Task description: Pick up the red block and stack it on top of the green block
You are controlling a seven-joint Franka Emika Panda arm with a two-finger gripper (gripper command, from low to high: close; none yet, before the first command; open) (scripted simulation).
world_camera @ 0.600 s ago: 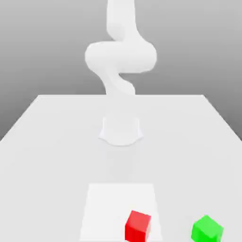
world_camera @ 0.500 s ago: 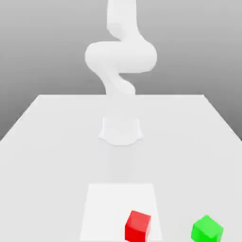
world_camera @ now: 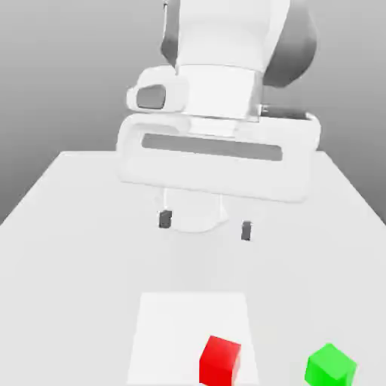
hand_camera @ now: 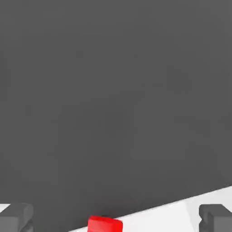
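Approaching stage, by my reading: nothing grasped yet. Gripper (world_camera: 204, 225) hangs high above the counter (world_camera: 75, 226), its two dark fingers (world_camera: 164, 219) spread wide with only air between them. Red block (world_camera: 220, 360) sits on the counter near the front edge, on a paler square patch (world_camera: 170, 324). Green block (world_camera: 330, 366) rests apart from it, toward the exterior view's right, also on the counter. In the hand view the red block (hand_camera: 104, 224) shows at the picture's edge, roughly between the fingertips but far off.

Next move, as I judge it: carry the hand forward over the red block, centre the open fingers on either side of it, descend, then close. Fingers should straddle opposite flat faces; the block looks slightly turned, so wrist yaw may need a small correction.
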